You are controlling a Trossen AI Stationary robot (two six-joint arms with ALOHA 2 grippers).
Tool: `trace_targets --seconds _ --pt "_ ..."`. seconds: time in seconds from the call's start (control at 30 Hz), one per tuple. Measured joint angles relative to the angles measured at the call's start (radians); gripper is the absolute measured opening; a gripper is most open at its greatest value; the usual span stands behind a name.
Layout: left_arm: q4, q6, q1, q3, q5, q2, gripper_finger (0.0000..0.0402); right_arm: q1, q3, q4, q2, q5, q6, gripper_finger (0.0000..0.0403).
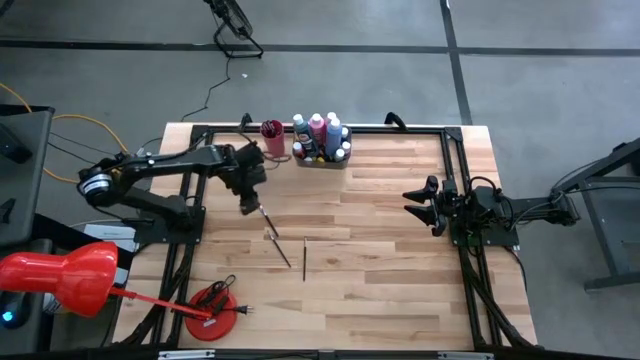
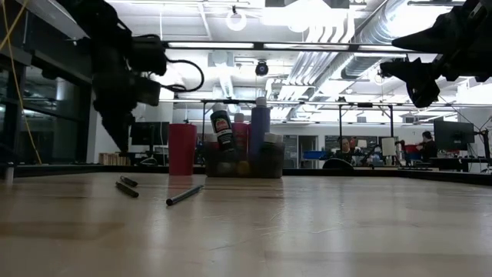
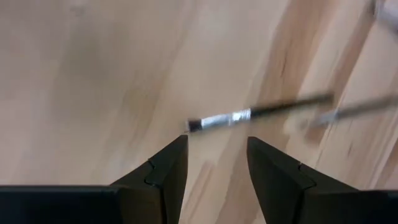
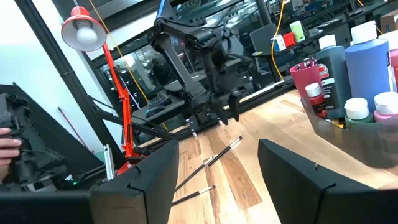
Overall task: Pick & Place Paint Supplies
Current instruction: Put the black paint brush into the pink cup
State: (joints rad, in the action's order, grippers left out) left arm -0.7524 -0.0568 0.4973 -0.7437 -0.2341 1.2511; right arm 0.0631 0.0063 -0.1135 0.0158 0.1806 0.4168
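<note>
Three thin dark-handled paintbrushes lie flat on the wooden table: one (image 1: 266, 214) by my left gripper, one (image 1: 279, 246) nearer, one (image 1: 304, 258) to its right. My left gripper (image 1: 248, 205) (image 3: 216, 155) points down, open, just above the table; the first brush (image 3: 249, 115) lies just beyond its fingertips, untouched. Paint bottles (image 1: 322, 135) stand upright in the grey tray (image 1: 322, 160) at the far edge, beside a pink cup (image 1: 272, 137) holding brushes. My right gripper (image 1: 428, 205) (image 4: 217, 168) hovers open over the table's right side.
A red desk lamp (image 1: 60, 275) leans over the near left corner, its round base (image 1: 215, 310) on the table. Black frame rails (image 1: 460, 180) run along the table's sides. Bare wood (image 1: 380, 270) lies between the brushes and my right arm. People sit far off in the room (image 2: 354, 146).
</note>
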Motion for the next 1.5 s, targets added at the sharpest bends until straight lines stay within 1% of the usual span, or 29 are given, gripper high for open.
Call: trace_targets --seconds 0.1,0.17,0.23,0.4,0.67,0.8,1.0,1.1,1.33,1.5 --pt "0.083 0.133 -0.004 0.002 0.001 0.003 0.0161 0.0 0.0 0.0 0.0 0.0 0.0 0.0213" --pt "0.115 0.273 -0.019 0.003 0.029 0.003 0.0161 0.0 0.0 0.0 0.0 0.0 0.0 0.0213" --pt "0.113 0.39 -0.029 0.004 0.064 0.003 0.0161 0.0 0.0 0.0 0.0 0.0 0.0 0.0213" --pt "0.105 0.659 -0.069 0.005 0.198 0.003 0.0161 0.0 0.0 0.0 0.0 0.0 0.0 0.0213" --pt "0.071 1.058 -0.16 0.005 0.398 0.003 0.0161 0.0 0.0 0.0 0.0 0.0 0.0 0.0213" --pt "0.047 1.229 -0.201 0.005 0.432 0.007 0.0161 0.0 0.0 0.0 0.0 0.0 0.0 0.0213" --pt "0.056 1.426 -0.27 0.006 0.427 0.069 0.0161 0.0 0.0 0.0 0.0 0.0 0.0 0.0213" --pt "0.056 1.52 -0.285 0.006 0.426 0.1 0.0161 0.0 0.0 0.0 0.0 0.0 0.0 0.0213" --pt "0.084 1.651 -0.284 0.006 0.427 0.145 0.0161 0.0 0.0 0.0 0.0 0.0 0.0 0.0213" --pt "0.133 1.678 -0.282 0.006 0.408 0.197 0.0161 0.0 0.0 0.0 0.0 0.0 0.0 0.0213"
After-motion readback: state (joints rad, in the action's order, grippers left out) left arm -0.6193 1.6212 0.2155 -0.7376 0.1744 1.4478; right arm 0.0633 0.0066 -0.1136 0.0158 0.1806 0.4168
